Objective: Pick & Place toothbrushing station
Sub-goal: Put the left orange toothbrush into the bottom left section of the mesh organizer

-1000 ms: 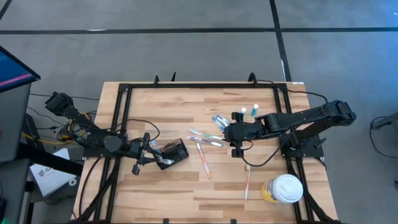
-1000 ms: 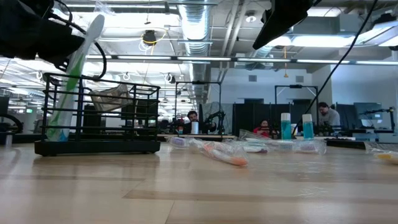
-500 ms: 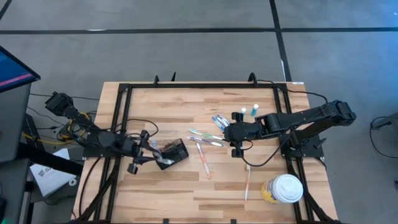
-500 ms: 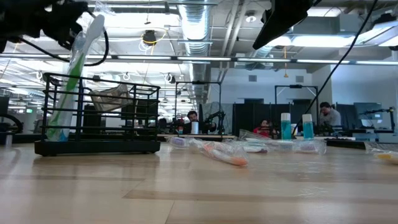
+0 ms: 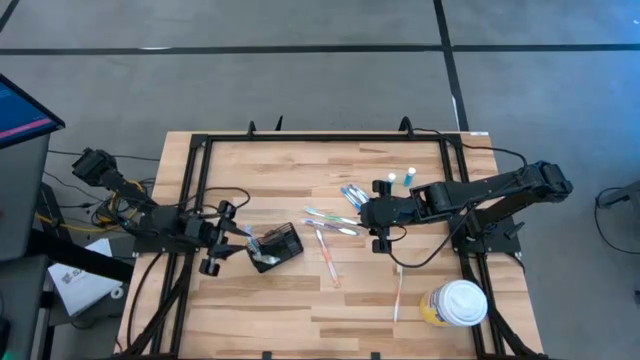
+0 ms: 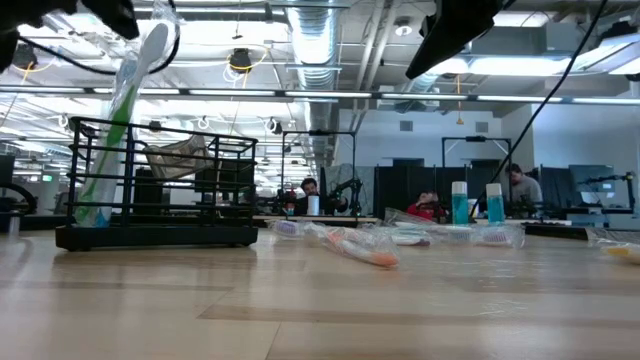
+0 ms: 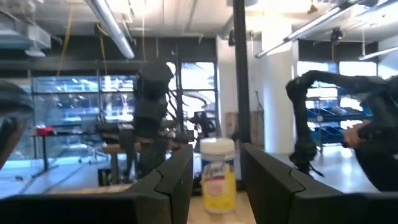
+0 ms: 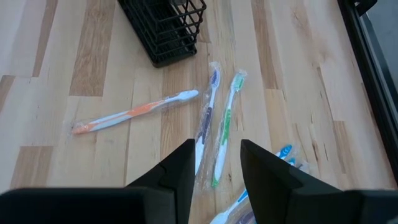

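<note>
The toothbrushing station, a black wire holder (image 5: 277, 245) (image 6: 155, 190) (image 8: 165, 25), stands on the table left of centre. A wrapped green-and-white toothbrush (image 6: 125, 120) stands in it, its lower end inside and its shaft leaning on the top rim. My left gripper (image 5: 236, 236) (image 7: 216, 186) is open and raised just left of the holder, its fingers tipped upward and holding nothing. My right gripper (image 5: 380, 228) (image 8: 216, 168) hangs open above the loose wrapped toothbrushes (image 5: 330, 225) (image 8: 211, 124) lying flat at the table's middle.
An orange toothbrush (image 8: 134, 112) lies near the holder, and another lies toward the near right (image 5: 398, 295). A yellowish cup with a white lid (image 5: 458, 303) stands at the near right corner. Two small white-capped teal bottles stand at the far right. Black frame rails (image 5: 195, 200) border the table.
My left gripper has risen from beside the head of the toothbrush in the holder, tipping its fingers upward. The toothbrush stays leaning in the holder.
</note>
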Available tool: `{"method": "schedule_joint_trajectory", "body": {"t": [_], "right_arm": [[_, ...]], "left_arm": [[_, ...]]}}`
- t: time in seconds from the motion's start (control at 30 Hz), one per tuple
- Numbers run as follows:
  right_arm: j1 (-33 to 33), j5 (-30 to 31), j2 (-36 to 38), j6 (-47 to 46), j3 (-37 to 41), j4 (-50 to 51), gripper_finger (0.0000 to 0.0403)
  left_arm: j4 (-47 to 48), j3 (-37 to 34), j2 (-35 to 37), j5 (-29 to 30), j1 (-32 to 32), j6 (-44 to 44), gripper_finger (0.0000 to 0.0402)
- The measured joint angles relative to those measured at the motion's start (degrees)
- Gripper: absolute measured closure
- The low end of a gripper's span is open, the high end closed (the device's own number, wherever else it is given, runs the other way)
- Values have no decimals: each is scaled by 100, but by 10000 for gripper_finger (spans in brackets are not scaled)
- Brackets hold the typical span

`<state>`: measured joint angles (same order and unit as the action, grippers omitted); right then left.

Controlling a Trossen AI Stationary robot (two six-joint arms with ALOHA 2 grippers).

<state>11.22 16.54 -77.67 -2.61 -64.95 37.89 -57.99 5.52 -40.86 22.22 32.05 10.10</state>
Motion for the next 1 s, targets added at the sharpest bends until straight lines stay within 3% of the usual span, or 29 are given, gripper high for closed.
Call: {"method": "schedule_joint_trajectory", "body": {"t": [0.3, 0.47, 0.67, 0.83, 1.0], "right_arm": [[0, 0, 0, -42, 0, -20, 285], [0, 0, 0, -44, 0, -22, 285], [-15, 0, -121, -144, 2, -172, 285], [-78, -16, -489, -171, 7, -250, 285], [-242, -627, -991, -378, 6, -732, 285]], "left_arm": [[709, 510, -91, -17, -1094, 0, 294], [858, 760, -87, -769, -1830, -92, 311], [1135, 876, -90, -926, -2789, -194, 320], [1227, 876, -90, -1667, -3623, -567, 321], [1273, 876, -87, -2460, -4165, -1174, 321]]}}
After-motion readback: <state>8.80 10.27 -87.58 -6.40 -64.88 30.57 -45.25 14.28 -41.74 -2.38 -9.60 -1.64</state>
